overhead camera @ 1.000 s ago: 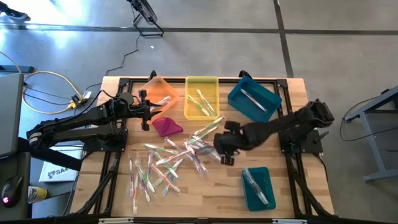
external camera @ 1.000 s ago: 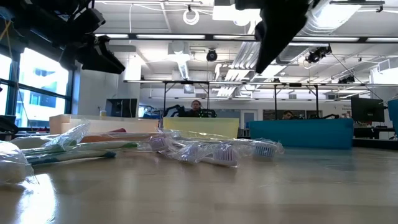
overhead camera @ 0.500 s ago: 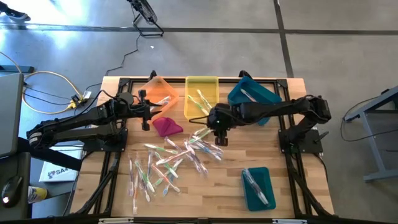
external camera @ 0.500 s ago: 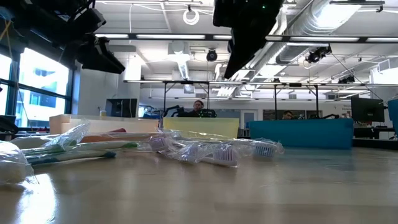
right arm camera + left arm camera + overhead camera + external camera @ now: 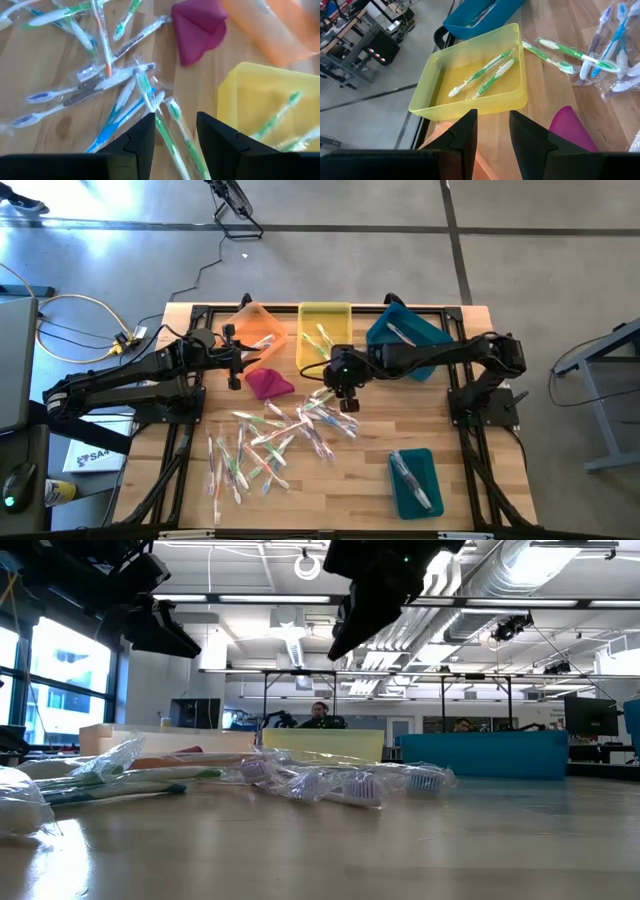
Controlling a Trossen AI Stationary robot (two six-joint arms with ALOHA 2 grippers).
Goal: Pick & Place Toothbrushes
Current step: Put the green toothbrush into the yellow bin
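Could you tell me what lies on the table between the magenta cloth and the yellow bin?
Only bare wood. The high view shows a strip of tabletop between the magenta cloth and the yellow bin; the left wrist view confirms it.

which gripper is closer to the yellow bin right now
Right. The right gripper hangs just off the yellow bin's near right corner, above loose toothbrushes. The left gripper sits farther off, beyond the orange bin.

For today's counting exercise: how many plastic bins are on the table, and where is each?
4: an orange bin, a yellow bin and a teal bin along the far edge, and another teal bin near the front right.
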